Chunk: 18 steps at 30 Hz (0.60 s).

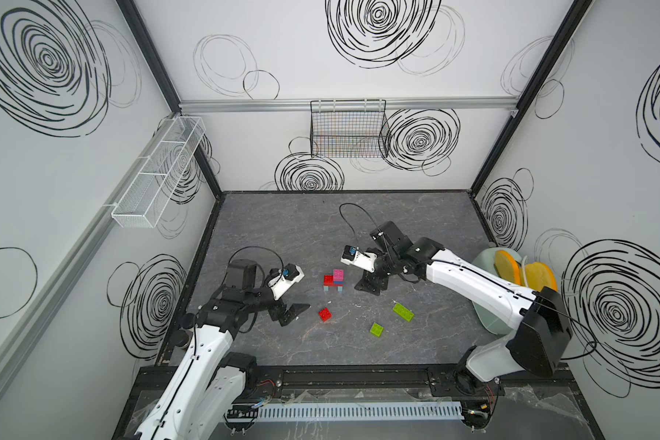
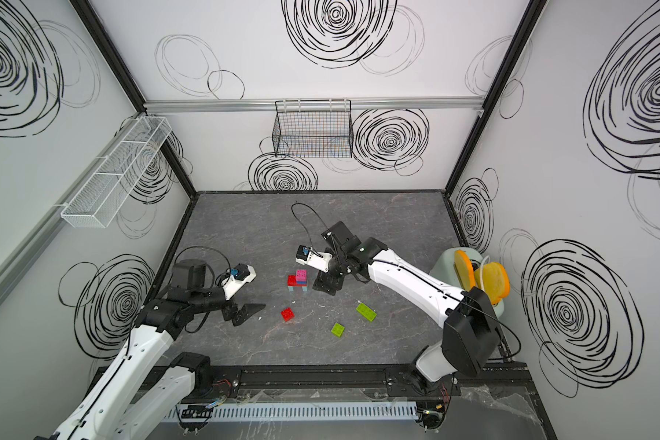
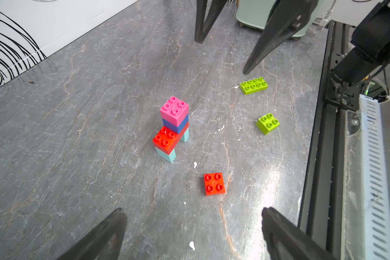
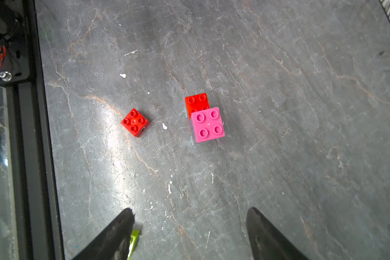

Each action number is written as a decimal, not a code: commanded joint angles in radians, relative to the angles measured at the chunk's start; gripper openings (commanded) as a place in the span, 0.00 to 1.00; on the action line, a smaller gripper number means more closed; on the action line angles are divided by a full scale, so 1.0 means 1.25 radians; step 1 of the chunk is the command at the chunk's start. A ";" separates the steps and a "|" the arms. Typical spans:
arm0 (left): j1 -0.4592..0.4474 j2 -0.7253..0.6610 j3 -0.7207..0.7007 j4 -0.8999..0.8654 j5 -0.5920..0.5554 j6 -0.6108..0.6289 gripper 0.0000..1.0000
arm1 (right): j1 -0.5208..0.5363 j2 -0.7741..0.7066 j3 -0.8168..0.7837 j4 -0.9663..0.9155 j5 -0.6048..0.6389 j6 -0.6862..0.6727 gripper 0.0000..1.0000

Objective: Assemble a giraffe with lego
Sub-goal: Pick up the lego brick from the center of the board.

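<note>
Lime brick (image 4: 134,238) — only a sliver, mostly behind the right gripper (image 4: 189,210) and off-frame

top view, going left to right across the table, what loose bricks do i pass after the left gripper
left gripper → loose red square plastic brick → small lime green square brick → long lime green brick

The left end effector (image 1: 296,313) hangs well above the table at the end of its outstretched arm, jaws spread wide and empty. The right end effector (image 1: 366,288) points downward, jaws parted, gripping nothing.
</note>
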 commanded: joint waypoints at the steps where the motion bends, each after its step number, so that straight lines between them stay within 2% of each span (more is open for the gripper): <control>1: 0.008 0.004 -0.007 0.026 0.016 0.005 0.98 | 0.017 -0.070 -0.058 0.015 -0.002 0.128 0.81; 5: 0.007 0.008 -0.007 0.030 0.020 0.003 0.98 | 0.060 -0.181 -0.177 0.090 0.025 0.212 0.82; 8: 0.002 0.005 -0.007 0.025 0.018 0.007 0.98 | 0.083 -0.247 -0.252 0.155 0.125 0.326 0.82; 11: 0.003 0.010 -0.006 0.026 0.020 0.005 0.98 | 0.118 -0.301 -0.325 0.202 0.168 0.415 0.81; 15: 0.001 0.006 -0.005 0.021 0.018 0.009 0.98 | 0.184 -0.307 -0.369 0.190 0.251 0.515 0.80; 18: 0.005 0.014 -0.004 0.025 0.019 0.002 0.98 | 0.202 -0.291 -0.389 0.167 0.266 0.572 0.79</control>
